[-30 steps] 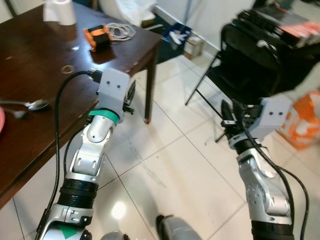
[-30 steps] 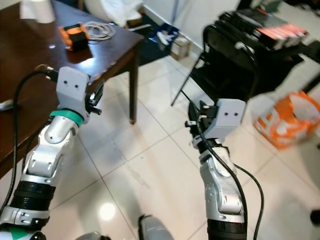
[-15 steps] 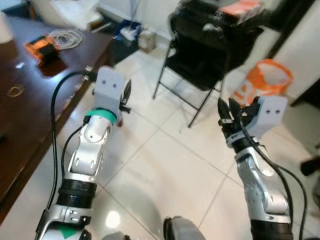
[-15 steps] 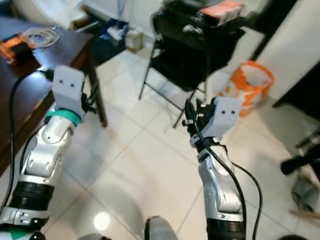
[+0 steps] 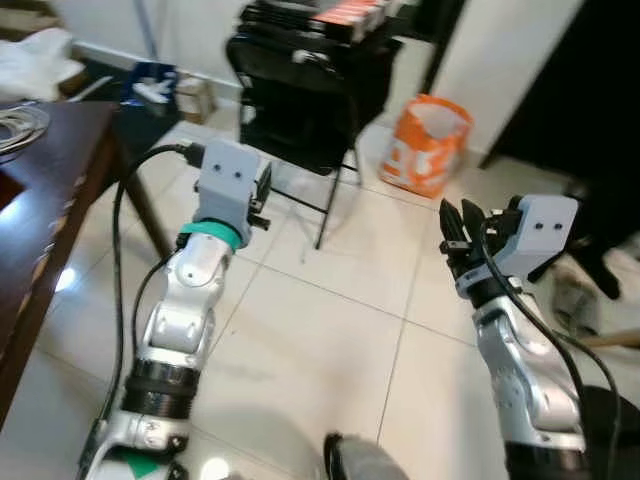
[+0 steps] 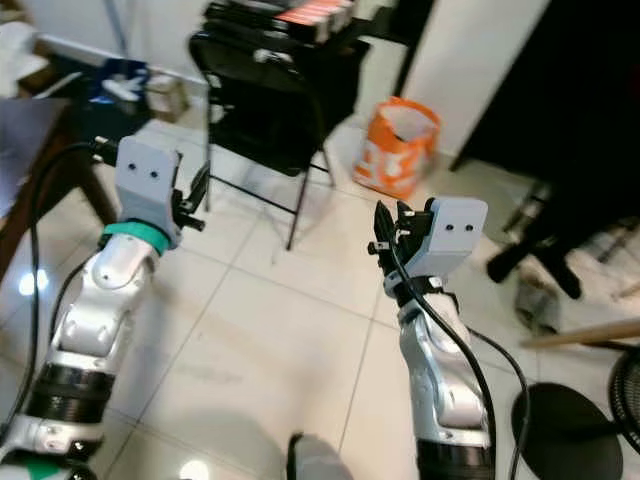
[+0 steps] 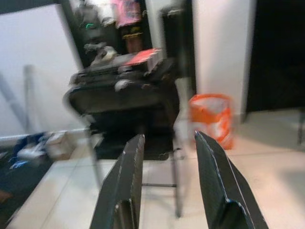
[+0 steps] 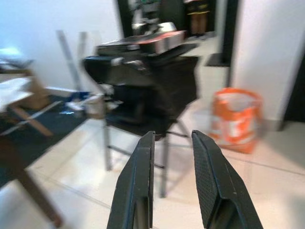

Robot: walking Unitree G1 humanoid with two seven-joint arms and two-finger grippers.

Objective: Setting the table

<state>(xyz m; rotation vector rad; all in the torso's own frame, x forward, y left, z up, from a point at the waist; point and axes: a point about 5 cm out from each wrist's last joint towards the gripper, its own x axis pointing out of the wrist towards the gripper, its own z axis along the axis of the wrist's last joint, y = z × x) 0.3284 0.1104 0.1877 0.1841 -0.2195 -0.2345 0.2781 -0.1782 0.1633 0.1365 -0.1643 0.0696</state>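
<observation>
Both arms are raised in front of the body over a pale tiled floor (image 5: pixel 330 330), and neither holds anything. The left gripper (image 7: pixel 169 183) has its two black fingers (image 7: pixel 125 181) spread apart with clear air between them, and the right gripper (image 8: pixel 172 179) likewise stands with its fingers (image 8: pixel 138 181) parted and empty. Straight beyond both pairs of fingers, well apart from them, stands a black folding chair (image 5: pixel 300 110) piled with flat things, one of them with a red cover (image 5: pixel 345 12) (the wrist views are blurred, so what they are cannot be told). Just beside the chair, on the right gripper's side, an orange and white bag (image 5: pixel 428 145) sits on the floor against a white wall (image 5: pixel 495 60). The table (image 5: pixel 45 210), dark brown wood, lies off to the outer side of the left gripper and somewhat behind its fingertips, well apart from them; only its corner and one leg (image 5: pixel 140 205) can be seen, with a coil of white cable (image 5: pixel 18 120) on its top near the edge. No plate, cutlery or other tableware lies near either gripper. Past the table's corner, a blue and white heap (image 5: pixel 150 88) and a small box (image 5: pixel 195 98) rest on the floor by the wall. On the outer side of the right gripper a dark round base (image 6: pixel 570 430) stands on the tiles.
</observation>
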